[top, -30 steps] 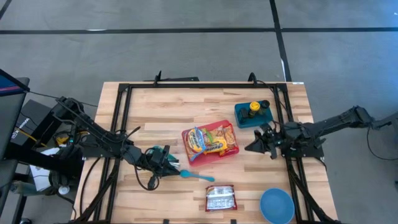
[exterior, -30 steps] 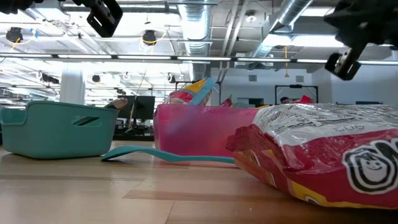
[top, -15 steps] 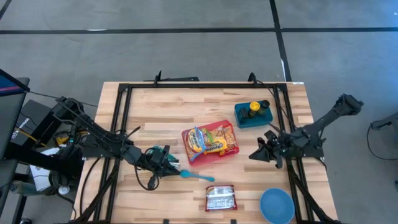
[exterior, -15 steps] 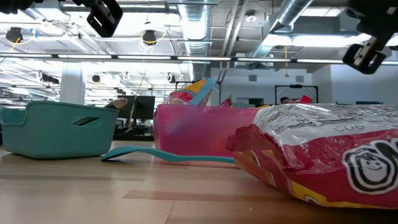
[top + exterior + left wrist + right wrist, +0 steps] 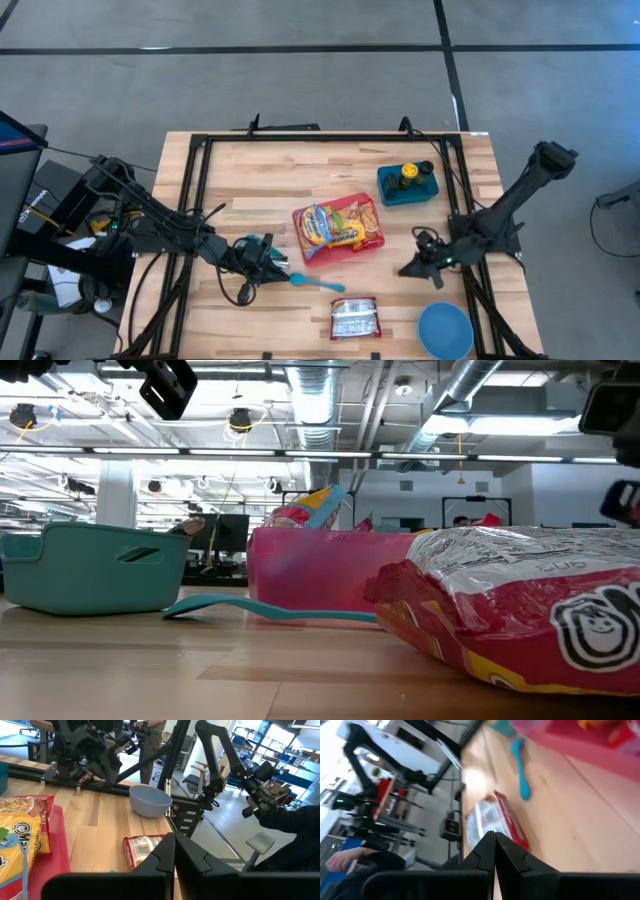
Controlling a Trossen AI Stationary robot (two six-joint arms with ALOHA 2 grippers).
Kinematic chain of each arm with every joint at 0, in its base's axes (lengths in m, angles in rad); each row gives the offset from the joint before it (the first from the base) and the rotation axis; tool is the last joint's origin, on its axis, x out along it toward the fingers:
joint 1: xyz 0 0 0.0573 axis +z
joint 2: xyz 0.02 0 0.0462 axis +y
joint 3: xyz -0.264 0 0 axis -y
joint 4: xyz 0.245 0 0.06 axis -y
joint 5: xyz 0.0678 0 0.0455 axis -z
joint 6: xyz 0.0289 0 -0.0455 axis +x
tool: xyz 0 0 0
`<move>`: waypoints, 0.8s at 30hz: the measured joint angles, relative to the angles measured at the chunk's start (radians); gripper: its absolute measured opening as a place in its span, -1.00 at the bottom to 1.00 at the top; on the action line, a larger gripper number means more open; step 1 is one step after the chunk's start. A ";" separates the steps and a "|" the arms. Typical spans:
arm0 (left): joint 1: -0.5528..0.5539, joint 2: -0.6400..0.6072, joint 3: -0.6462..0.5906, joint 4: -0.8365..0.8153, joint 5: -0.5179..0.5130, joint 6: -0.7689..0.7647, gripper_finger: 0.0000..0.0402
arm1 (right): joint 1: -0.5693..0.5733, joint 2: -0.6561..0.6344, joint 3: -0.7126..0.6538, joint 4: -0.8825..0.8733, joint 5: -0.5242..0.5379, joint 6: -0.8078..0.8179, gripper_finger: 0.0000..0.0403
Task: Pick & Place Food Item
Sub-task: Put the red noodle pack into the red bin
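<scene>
The right claw (image 5: 407, 271), pressed together and empty, has been swung from beside the teal bin (image 5: 407, 185) toward the counter's front edge, where the snack packet (image 5: 354, 318) lies; a pickup seems intended

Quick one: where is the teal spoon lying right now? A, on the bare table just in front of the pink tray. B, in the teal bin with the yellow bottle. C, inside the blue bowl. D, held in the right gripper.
A: the teal spoon lies flat on the wood beside the pink tray, apart from the blue bowl.
</scene>
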 joint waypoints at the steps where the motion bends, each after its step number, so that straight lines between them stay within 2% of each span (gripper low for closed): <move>1: 0.000 0.000 0.000 0.000 0.000 0.000 -1.00 | 0.005 0.024 0.003 -0.001 0.000 0.021 -0.99; 14: 0.000 0.000 0.000 0.000 0.000 0.000 -1.00 | 0.017 0.281 0.154 -0.004 -0.008 0.067 -0.99; 24: 0.000 0.000 0.000 0.000 0.000 0.000 -1.00 | 0.017 0.424 0.336 -0.188 -0.039 0.059 -0.99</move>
